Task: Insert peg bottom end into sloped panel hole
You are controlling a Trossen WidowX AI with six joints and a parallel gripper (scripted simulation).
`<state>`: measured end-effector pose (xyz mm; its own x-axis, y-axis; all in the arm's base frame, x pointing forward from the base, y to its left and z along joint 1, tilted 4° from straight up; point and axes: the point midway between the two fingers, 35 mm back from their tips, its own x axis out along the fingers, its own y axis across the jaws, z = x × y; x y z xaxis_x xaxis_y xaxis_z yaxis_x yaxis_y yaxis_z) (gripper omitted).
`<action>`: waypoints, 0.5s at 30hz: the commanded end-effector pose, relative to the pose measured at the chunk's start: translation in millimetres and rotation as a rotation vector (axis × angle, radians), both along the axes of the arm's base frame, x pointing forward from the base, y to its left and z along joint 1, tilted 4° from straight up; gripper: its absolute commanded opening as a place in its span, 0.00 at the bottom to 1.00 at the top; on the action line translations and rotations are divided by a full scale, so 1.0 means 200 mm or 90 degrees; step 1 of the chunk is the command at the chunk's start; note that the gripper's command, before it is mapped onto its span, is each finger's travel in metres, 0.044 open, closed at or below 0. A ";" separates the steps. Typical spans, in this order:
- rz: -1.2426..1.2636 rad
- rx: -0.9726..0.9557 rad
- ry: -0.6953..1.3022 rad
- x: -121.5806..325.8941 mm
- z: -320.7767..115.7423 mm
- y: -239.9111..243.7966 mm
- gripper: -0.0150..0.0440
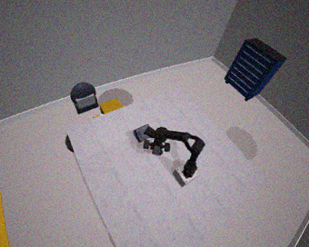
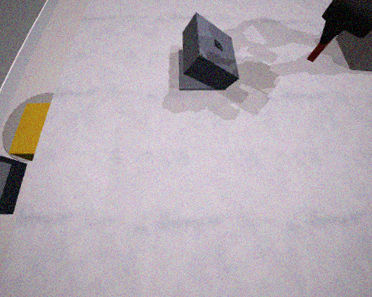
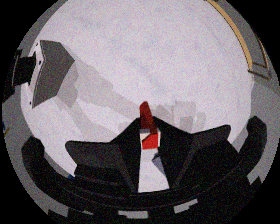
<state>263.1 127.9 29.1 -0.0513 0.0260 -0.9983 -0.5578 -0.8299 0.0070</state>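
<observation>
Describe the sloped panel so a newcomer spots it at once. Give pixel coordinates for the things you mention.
On the pale table top (image 1: pixel 149 214) (image 2: pixel 187 187), find the black arm (image 1: pixel 179 135). By its gripper (image 1: pixel 156 148) (image 2: pixel 324 44) (image 3: pixel 145 121) stands a grey block, the sloped panel (image 1: pixel 141 133) (image 2: pixel 206 48), tilted on a flat base. Unlike the yellow box (image 1: pixel 111 106) (image 2: pixel 30 128), it has a small dark hole in its face.

Claw (image 1: pixel 149 132) (image 2: pixel 325 42) (image 3: pixel 145 121) clamped, angled downward.
</observation>
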 end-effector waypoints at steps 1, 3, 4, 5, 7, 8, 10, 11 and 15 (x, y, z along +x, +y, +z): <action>0.006 0.004 -0.002 0.00 0.03 0.00 0.25; 0.012 0.005 -0.007 0.01 0.03 0.00 0.25; 0.016 0.006 -0.011 0.02 0.03 0.00 0.25; 0.021 0.007 -0.015 0.03 0.03 0.00 0.25; 0.032 0.009 -0.024 0.04 0.04 0.00 0.25; 0.037 0.011 -0.029 0.05 0.04 0.00 0.25; 0.047 0.012 -0.038 0.06 0.04 -0.01 0.25; 0.052 0.013 -0.042 0.07 0.04 -0.01 0.25; 0.073 0.016 -0.061 0.09 0.04 -0.01 0.25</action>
<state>278.2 127.1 37.2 0.0187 0.0513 -0.9985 -0.4792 -0.8761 -0.0539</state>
